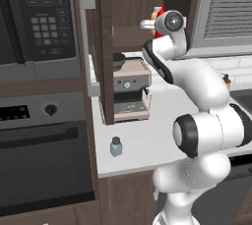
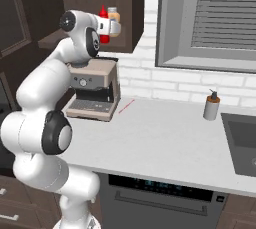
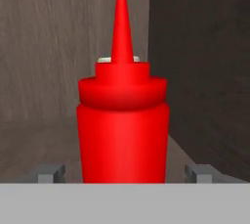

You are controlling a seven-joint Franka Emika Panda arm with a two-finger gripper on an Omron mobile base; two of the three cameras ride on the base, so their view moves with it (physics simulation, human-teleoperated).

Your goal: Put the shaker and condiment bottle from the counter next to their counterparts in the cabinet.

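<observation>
The arm is reaching up into the open cabinet (image 1: 129, 10), which is hanging above a coffee machine (image 1: 130, 90) at the far left of the bench (image 1: 147, 135).

In the hand view, the red bottle (image 3: 123, 125) is standing upright between the two fingers (image 3: 49, 173), dead centre and very close. A gap is showing between each fingertip and the bottle's sides, so the fingers are looking released rather than clenched on it. A sliver of pale cap (image 3: 103, 59) is peeking out just behind the bottle's shoulder, against the cabinet's wooden back wall.

The right base view is showing what that cap belongs to: a peach bottle (image 2: 114, 18) is sitting on the shelf just right of the red bottle (image 2: 104, 22), with the gripper (image 2: 107, 27) at the cabinet's mouth in front of them. This view is also taking in a grey pump dispenser (image 2: 212, 105) far right on the bench, near a sink (image 2: 242, 140).

The left base view is showing the shaker (image 1: 116, 147) standing alone near the bench's front edge, well apart from the cabinet. Here the cabinet door (image 1: 88, 42) is swinging open beside a microwave (image 1: 37, 20), and the arm is hiding most of the red bottle (image 1: 158, 14).
</observation>
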